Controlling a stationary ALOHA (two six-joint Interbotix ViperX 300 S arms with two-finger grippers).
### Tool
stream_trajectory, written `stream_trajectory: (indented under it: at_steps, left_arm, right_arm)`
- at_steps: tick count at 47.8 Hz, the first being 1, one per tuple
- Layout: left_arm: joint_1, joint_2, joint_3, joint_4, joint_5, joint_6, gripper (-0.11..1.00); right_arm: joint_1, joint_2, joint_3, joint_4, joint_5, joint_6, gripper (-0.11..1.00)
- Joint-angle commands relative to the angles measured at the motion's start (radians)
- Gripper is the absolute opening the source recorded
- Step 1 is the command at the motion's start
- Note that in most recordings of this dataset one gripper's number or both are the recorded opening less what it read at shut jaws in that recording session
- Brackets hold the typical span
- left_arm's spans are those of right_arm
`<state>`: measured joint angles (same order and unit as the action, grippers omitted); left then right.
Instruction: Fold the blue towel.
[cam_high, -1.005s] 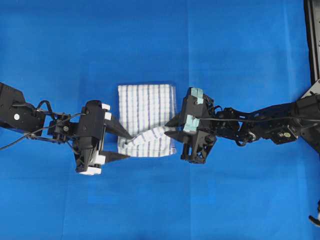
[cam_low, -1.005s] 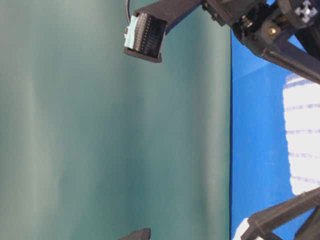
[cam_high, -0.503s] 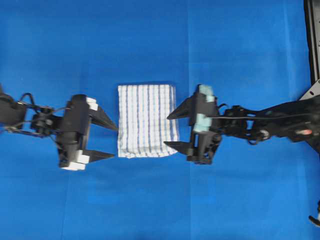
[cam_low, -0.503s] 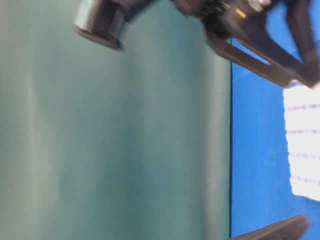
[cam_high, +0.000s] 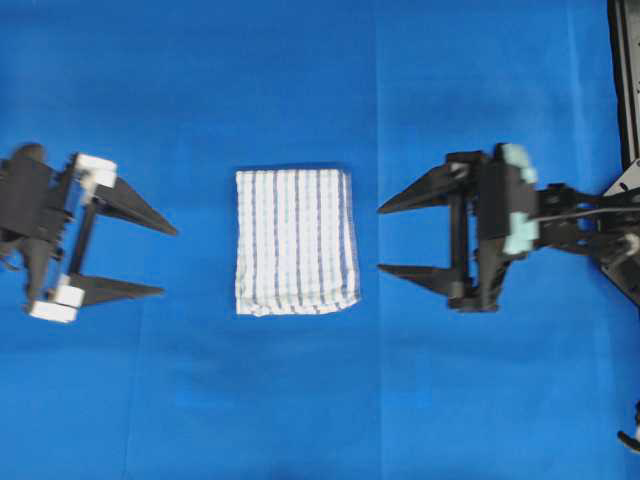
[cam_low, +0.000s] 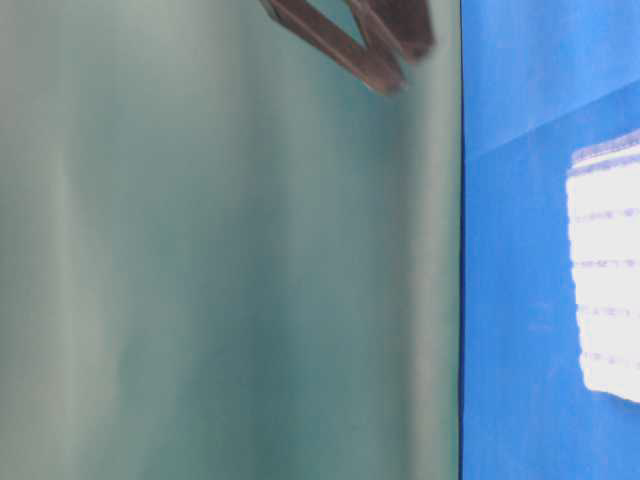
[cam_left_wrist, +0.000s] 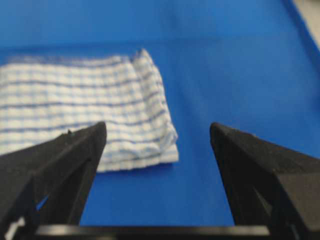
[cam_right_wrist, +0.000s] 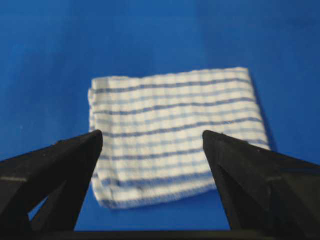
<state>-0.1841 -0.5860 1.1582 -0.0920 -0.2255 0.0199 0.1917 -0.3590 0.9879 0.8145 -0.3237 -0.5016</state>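
The blue towel (cam_high: 295, 241), white with thin blue stripes, lies folded into a small rectangle on the blue sheet at the middle of the overhead view. It also shows in the left wrist view (cam_left_wrist: 85, 120), the right wrist view (cam_right_wrist: 175, 135) and at the right edge of the table-level view (cam_low: 605, 270). My left gripper (cam_high: 168, 260) stands open, well to the left of the towel, touching nothing. To the towel's right my right gripper (cam_high: 380, 240) is open too, a short gap away. Both grippers (cam_left_wrist: 157, 132) (cam_right_wrist: 152, 137) are empty.
A plain blue sheet (cam_high: 320, 80) covers the whole table. A dark frame edge (cam_high: 625, 80) runs down the far right. In the table-level view a green backdrop (cam_low: 220, 260) fills the left, and blurred black fingers (cam_low: 350, 40) cross the top.
Both grippers let go of the towel's near edge, opened wide and drew back, left one leftwards and right one rightwards. The lifted flap now lies flat on the folded towel.
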Motion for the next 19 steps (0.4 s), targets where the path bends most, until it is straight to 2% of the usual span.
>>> stream_trajectory:
  at_steps: [1, 8, 19]
  left_arm:
    - [0.011, -0.094, 0.025, 0.003, -0.003, 0.005, 0.79]
    - [0.023, -0.235, 0.080, 0.005, 0.014, 0.009, 0.79]
    - [0.063, -0.417, 0.141, 0.005, 0.121, 0.008, 0.79]
  right_arm:
    - [0.002, -0.075, 0.025, -0.003, -0.018, -0.006, 0.92]
    - [0.002, -0.198, 0.100, -0.003, -0.020, -0.023, 0.92]
    - [0.002, -0.350, 0.230, -0.003, -0.032, -0.035, 0.92]
